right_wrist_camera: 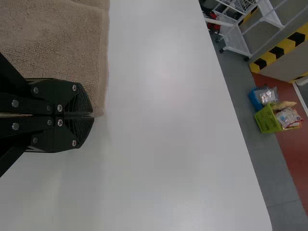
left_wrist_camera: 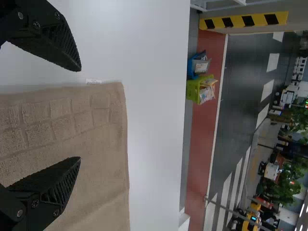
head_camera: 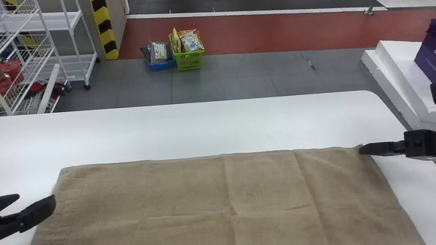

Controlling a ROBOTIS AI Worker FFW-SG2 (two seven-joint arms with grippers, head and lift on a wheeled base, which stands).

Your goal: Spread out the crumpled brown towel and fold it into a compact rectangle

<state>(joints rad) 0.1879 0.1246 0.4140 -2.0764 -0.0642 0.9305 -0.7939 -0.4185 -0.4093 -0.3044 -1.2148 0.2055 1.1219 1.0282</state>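
The brown towel [head_camera: 185, 196] lies spread nearly flat on the worktop [head_camera: 187, 129], with shallow creases; the spreading looks all but done, while the folding into a compact rectangle is left. At its far right corner the right claw [head_camera: 360, 150] is closed, seemingly pinching the edge, while the left claw [head_camera: 37, 199] hangs open by the left edge, gripping nothing.
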